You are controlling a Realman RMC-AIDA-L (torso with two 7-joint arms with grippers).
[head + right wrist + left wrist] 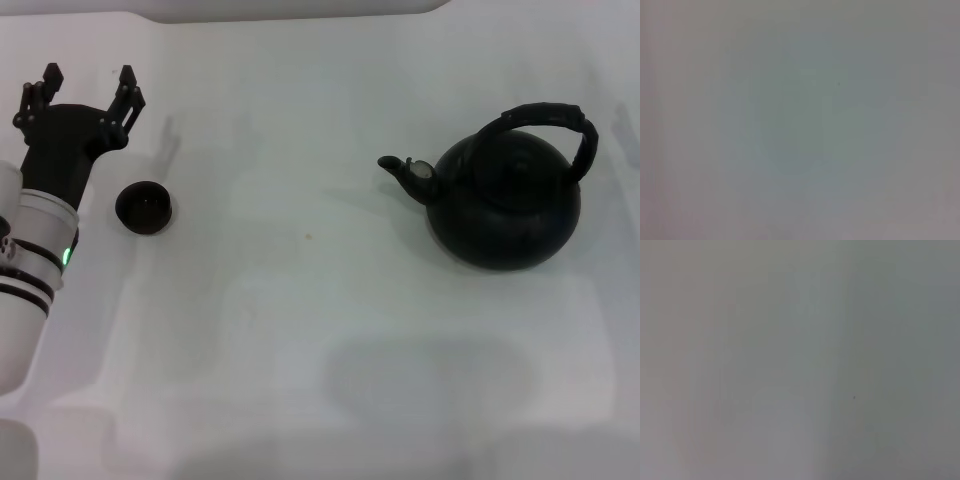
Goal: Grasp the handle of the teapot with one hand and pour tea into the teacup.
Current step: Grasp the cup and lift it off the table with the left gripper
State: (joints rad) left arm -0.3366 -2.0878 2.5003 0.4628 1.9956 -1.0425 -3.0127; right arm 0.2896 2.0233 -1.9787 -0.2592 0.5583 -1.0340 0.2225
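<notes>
White table (pixel 320 330), bare between the pieces. One matte black teapot (pixel 505 205) on the right, spout facing left, handle (pixel 550 120) arched upright over it. One small dark teacup (pixel 145 207) well apart on the left. Left gripper (pixel 85 90) just beside the cup, fingers spread, holding nothing. Wrist views possibly only blank surface.

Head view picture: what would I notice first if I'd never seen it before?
Probably the big black teapot on the right of the white table, its arched handle on top and its spout pointing toward the middle. Then the tiny dark teacup far off on the left, with the open left gripper just behind it.
</notes>
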